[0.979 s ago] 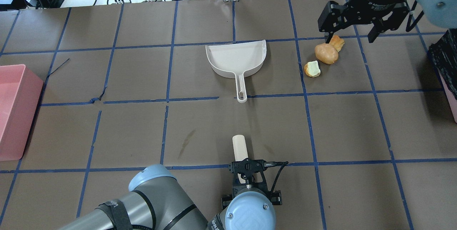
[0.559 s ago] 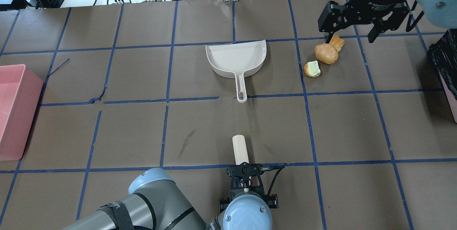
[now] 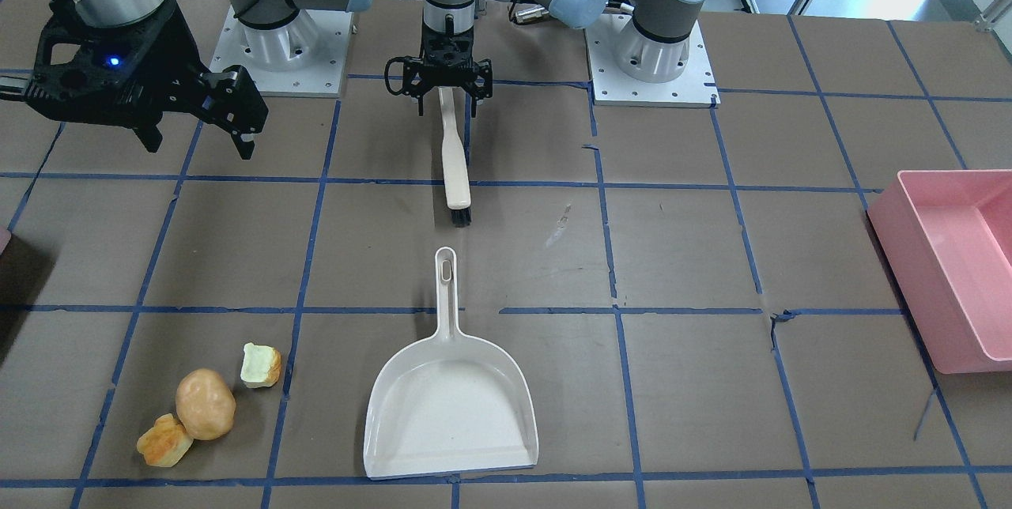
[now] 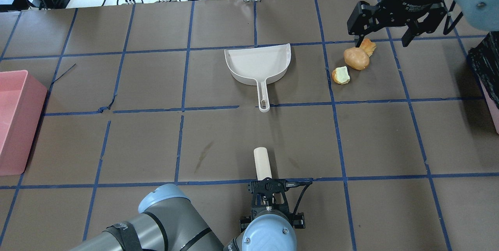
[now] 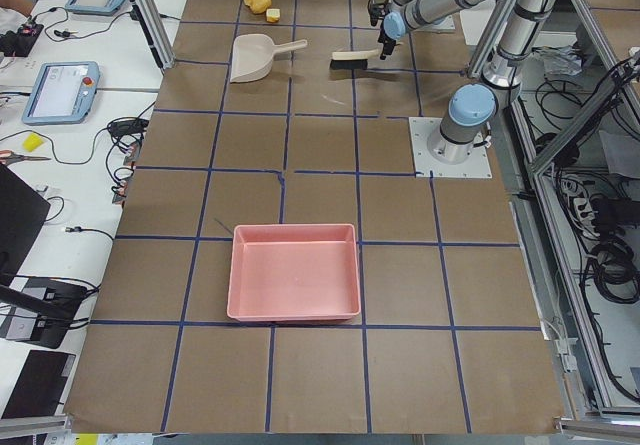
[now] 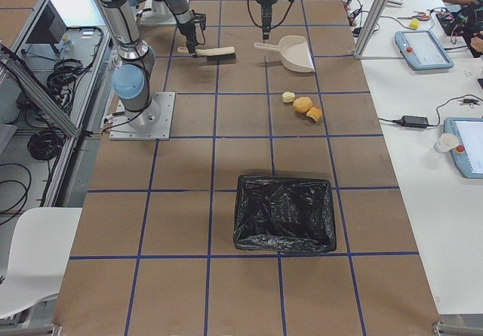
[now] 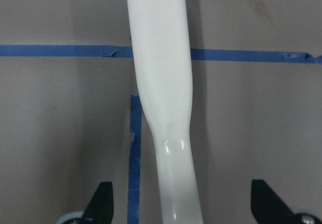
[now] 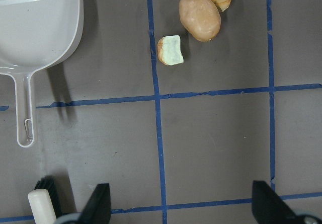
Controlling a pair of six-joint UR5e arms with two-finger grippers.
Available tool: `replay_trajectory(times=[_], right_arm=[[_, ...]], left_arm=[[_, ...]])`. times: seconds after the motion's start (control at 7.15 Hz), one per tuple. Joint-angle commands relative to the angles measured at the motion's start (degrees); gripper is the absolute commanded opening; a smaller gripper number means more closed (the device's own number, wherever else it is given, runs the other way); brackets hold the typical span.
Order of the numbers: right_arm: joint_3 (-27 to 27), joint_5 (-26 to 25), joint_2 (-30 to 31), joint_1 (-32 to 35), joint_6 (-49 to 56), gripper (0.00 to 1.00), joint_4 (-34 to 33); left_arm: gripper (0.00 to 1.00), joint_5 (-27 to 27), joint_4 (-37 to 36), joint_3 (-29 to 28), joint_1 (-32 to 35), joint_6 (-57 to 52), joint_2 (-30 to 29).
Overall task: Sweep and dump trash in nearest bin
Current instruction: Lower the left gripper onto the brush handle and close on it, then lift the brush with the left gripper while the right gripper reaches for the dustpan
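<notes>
In the front-facing view, the left gripper (image 3: 447,102) stands at upper centre over the handle end of the brush (image 3: 456,169), which lies flat on the table. The right gripper (image 3: 194,130) hangs at upper left, spread and holding nothing. The dustpan (image 3: 451,406) lies empty at lower centre. The trash is at lower left: a tan ball (image 3: 205,403), an orange chunk (image 3: 164,440) touching it, and a green chunk (image 3: 261,365) just beside. A pink bin (image 3: 941,288) is at the right edge.

In the overhead view, a black-lined bin (image 4: 483,60) shows at the right edge, and I judge it the nearer one to the trash.

In the left wrist view, the fingers (image 7: 103,204) are wide apart on both sides of the handle and do not touch it.

In the right wrist view, the fingertips are open over bare table.

So nothing is swept yet; grasping, sweeping and dumping all remain.
</notes>
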State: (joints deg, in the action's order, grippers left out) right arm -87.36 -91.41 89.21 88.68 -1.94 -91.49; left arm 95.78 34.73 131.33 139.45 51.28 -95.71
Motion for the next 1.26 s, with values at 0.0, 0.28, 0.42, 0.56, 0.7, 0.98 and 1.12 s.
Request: replay_trajectory(times=[0.0,0.28,0.42,0.56,0.7,0.98,1.12], right_arm=[[0.00,0.00,0.00,0.00,0.00,1.00,0.00],[0.00,0.09,0.00,0.00,0.00,1.00,0.00],[0.00,0.09,0.00,0.00,0.00,1.00,-0.09],[0.00,0.00,0.00,0.00,0.00,1.00,0.00],[0.00,0.09,0.00,0.00,0.00,1.00,0.00],[0.00,0.09,0.00,0.00,0.00,1.00,0.00],[0.09,0.09,0.00,-0.09,0.09,1.00,-0.70]], left_arm=[[0.96,-0.07,0.16,0.06,0.81,0.58,0.09],[0.75,0.11,0.51,0.06,1.08,0.93,0.26],[0.34,0.02,0.68,0.06,1.08,0.93,0.26],[0.10,-0.50,0.69,0.06,1.17,1.02,0.35],[0.02,-0.85,0.77,0.06,1.17,1.45,0.61],[0.00,-0.77,3.92,-0.11,1.17,1.11,4.64],[0.00,-0.68,6.98,-0.72,1.00,0.76,7.27]])
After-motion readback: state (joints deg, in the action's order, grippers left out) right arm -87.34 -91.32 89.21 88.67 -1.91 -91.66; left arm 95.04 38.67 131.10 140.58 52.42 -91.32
